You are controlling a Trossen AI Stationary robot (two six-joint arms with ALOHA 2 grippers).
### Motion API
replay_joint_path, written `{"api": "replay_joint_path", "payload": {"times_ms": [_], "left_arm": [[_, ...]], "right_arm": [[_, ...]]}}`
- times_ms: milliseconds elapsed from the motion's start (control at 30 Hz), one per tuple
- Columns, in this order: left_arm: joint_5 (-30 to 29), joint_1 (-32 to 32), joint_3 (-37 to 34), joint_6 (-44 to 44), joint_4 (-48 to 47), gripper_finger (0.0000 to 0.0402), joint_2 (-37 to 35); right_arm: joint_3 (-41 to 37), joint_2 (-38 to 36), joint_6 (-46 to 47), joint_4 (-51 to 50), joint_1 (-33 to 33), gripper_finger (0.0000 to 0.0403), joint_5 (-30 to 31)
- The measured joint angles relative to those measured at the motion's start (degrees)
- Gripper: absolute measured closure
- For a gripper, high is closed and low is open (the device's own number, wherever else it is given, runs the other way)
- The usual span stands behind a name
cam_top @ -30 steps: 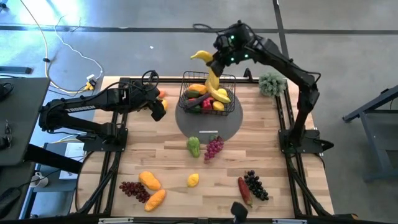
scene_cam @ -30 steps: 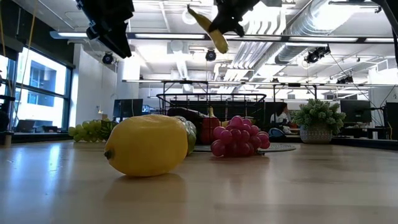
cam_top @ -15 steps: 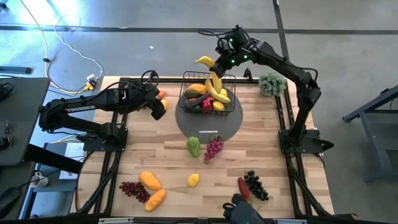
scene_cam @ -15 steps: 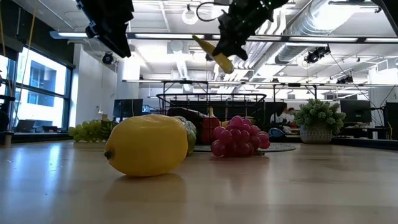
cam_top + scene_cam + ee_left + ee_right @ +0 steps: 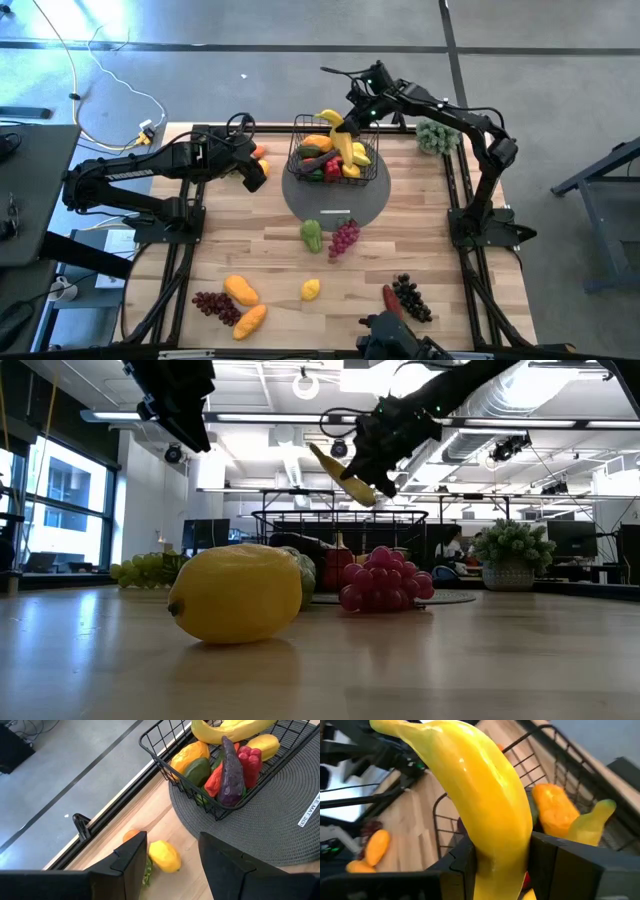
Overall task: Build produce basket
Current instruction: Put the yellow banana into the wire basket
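The black wire basket (image 5: 335, 150) stands on a grey round mat (image 5: 335, 200) and holds several pieces of produce: a banana, a purple eggplant (image 5: 231, 767) and red, green and orange pieces. My right gripper (image 5: 352, 120) hangs over the basket's far rim, shut on a yellow banana (image 5: 335, 125). In the low view this banana (image 5: 345, 475) is above the basket's rim. My left gripper (image 5: 256, 176) waits open, left of the basket and above the table. Its fingers (image 5: 135, 860) frame a lemon (image 5: 164, 856) lying on the wood below. My right gripper pinches the banana between its two fingers (image 5: 465, 865), on the banana's two sides near one end (image 5: 500, 855). It comes slanting down from the table's far right. The rest of the banana sticks out past the fingertips, tilted, and is lifted clear above the basket.
Loose produce lies on the near half of the table: a green piece (image 5: 312, 235), red grapes (image 5: 343, 237), a lemon (image 5: 311, 289), two orange pieces (image 5: 245, 305), dark red grapes (image 5: 215, 305), black grapes (image 5: 410, 297) and a red pepper (image 5: 392, 303). A potted plant (image 5: 437, 133) stands at the far right.
My right gripper has come down toward the basket with the banana and has turned at the wrist. The banana, high above the basket's far rim a second ago, now hangs just over the basket. It is still held and tilted.
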Motion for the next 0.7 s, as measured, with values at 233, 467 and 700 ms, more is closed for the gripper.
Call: {"api": "replay_joint_path", "payload": {"times_ms": [233,467,700], "left_arm": [[-0.5,0.0,0.0,0.0,0.0,0.0234,0.0],[-1.3,0.0,0.0,0.0,0.0,0.0234,0.0],[-1.3,0.0,0.0,0.0,0.0,0.0234,0.0]], "right_arm": [[-5.1,0.0,-0.1,1.8,-3.1,0.0295,-4.9],[-7.5,0.0,0.6,1.1,-4.8,0.0292,-5.2],[-7.5,0.0,1.0,-0.4,-4.9,0.0265,0.8]]}}
